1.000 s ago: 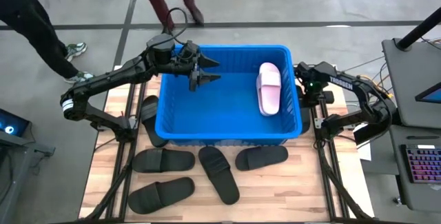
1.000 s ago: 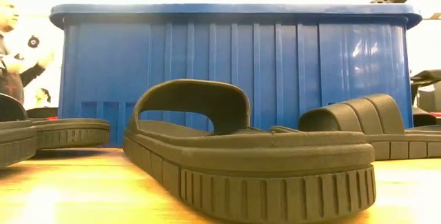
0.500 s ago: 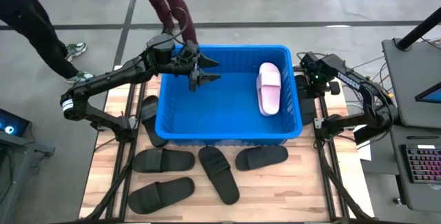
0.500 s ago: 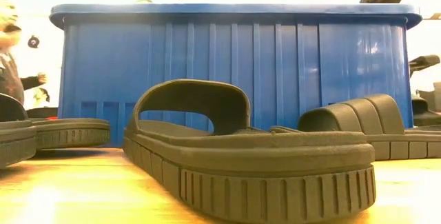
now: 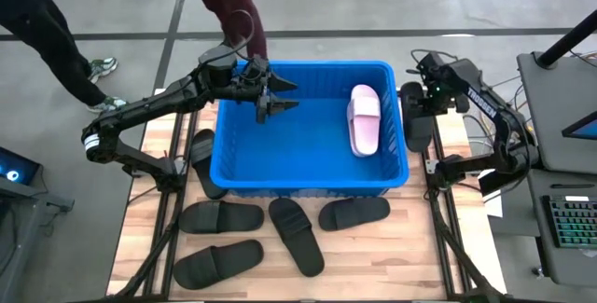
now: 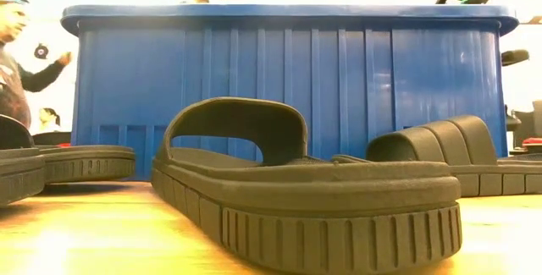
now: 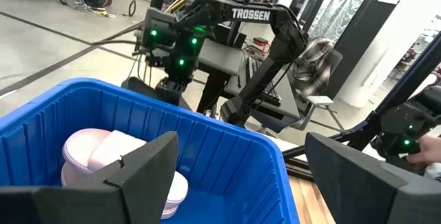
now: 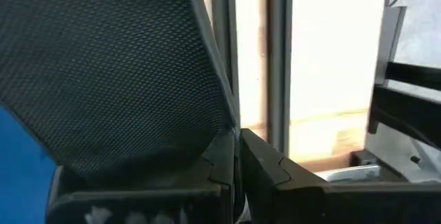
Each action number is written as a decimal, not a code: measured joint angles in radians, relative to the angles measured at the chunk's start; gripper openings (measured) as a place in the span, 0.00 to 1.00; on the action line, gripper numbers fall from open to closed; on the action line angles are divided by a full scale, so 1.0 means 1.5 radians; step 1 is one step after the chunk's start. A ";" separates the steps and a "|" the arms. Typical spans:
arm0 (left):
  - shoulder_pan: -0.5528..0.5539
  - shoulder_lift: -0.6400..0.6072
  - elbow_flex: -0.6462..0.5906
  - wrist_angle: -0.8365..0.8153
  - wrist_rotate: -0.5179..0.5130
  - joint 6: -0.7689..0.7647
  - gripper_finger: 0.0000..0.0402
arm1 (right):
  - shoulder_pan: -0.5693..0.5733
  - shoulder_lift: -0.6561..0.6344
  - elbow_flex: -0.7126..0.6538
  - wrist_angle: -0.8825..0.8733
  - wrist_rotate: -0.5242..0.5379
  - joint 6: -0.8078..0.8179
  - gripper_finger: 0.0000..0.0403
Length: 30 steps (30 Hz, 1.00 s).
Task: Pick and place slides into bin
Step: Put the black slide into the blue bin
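Above the bin (image 5: 308, 180), left end effector (image 5: 277, 97) spread wide, empty, right end effector (image 5: 429, 112) to the right of the bin, pressed together on a black slide

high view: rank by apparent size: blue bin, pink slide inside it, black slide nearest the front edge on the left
1. Bright blue ribbed plastic bin, by far the largest.
2. Matte black rubber slide on the wooden table.
3. Pale pink slide in the bin; slightly shorter, but close to the black one.
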 joint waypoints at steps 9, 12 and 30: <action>0.000 0.000 0.000 0.000 0.000 0.000 0.75 | -0.007 -0.003 0.076 -0.028 0.016 -0.021 0.02; 0.000 0.000 0.000 0.000 0.000 0.000 0.75 | -0.007 -0.003 0.096 -0.046 0.016 -0.031 0.02; 0.000 0.000 0.000 0.001 0.000 0.000 0.75 | -0.005 -0.019 0.242 -0.143 -0.003 -0.054 0.02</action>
